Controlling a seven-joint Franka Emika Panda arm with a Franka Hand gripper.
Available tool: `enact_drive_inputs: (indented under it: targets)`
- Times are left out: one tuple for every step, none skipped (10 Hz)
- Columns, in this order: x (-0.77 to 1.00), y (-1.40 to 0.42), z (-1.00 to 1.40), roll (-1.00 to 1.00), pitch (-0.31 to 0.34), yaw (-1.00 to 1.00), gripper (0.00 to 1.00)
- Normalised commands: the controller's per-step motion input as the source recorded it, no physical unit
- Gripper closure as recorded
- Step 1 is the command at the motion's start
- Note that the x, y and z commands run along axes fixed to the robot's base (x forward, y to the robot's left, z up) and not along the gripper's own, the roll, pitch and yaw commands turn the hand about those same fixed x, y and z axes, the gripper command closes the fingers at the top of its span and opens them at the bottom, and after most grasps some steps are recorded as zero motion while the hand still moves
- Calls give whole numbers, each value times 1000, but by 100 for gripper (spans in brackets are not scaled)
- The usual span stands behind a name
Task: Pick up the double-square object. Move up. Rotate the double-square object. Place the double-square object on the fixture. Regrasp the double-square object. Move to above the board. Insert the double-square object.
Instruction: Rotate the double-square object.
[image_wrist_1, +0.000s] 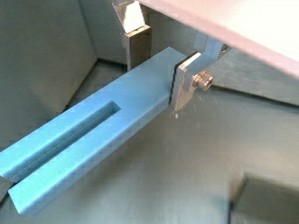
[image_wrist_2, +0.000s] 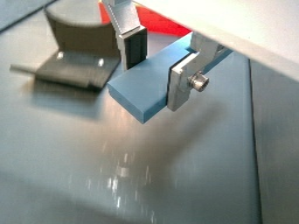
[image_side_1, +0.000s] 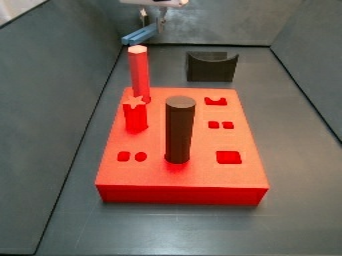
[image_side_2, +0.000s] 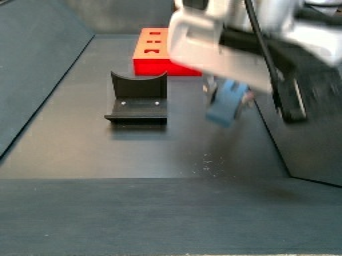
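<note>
Wrist views both show the tool (image_wrist_1: 160, 66) clenched on the double-square object (image_wrist_1: 87, 131), a slim blue-grey bar with a long slot down one face; silver finger plates with dark pads (image_wrist_2: 132, 48) pinch it near one end, so most of the bar sticks out past the grip. A side view has the tool (image_side_2: 227, 88) airborne with the bar (image_side_2: 230, 102) hanging tilted below it, clear of the dark desk floor (image_side_2: 160, 150). The fixture (image_side_2: 136, 98), a dark grey-black L-shaped bracket on a base plate, sits off to one side of the tool and lower, well apart from the bar; the same bracket (image_wrist_2: 76, 48) shows just past the bar's end in a wrist view. The board (image_side_1: 181, 150), a thick red square slab with shaped holes, a tall red hexagonal peg (image_side_1: 139, 75) and a thick dark cylinder (image_side_1: 179, 128), lies off to one side of both the fixture and the tool. My read: lift done, rotate or carry to the fixture pending. Risks: the grip is off-centre, so the bar's overhang could pivot it between the pads during rotation. A slipped angle would seat it crooked in the fixture's notch and spoil the regrasp. Low swing could also clip the bracket's upright.
</note>
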Motion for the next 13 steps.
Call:
enact_drive_inputs:
  targets:
    - [22,-870,306,94,82,22,100]
    - [7,-595,186,96,96,23,100]
    - [-2,-386,120,103,102,25,100]
    - [-2,-246,95,107,98,24,100]
    - [0,0,0,0,0,-1000,100]
    - [-2,27,-3,0,0,-1000,100]
    - [-3,45,-2,-4,-2,-1000,100]
    - [1,34,-2,-4,-2,-1000,100]
    - [3,29,-1,-4,-2,-1000,100]
    - [3,27,-1,-5,-2,-1000,100]
    - [5,24,0,-5,-2,-1000,100]
    - [5,24,1,-5,-2,-1000,100]
    - [6,23,1,-5,-3,-1000,100]
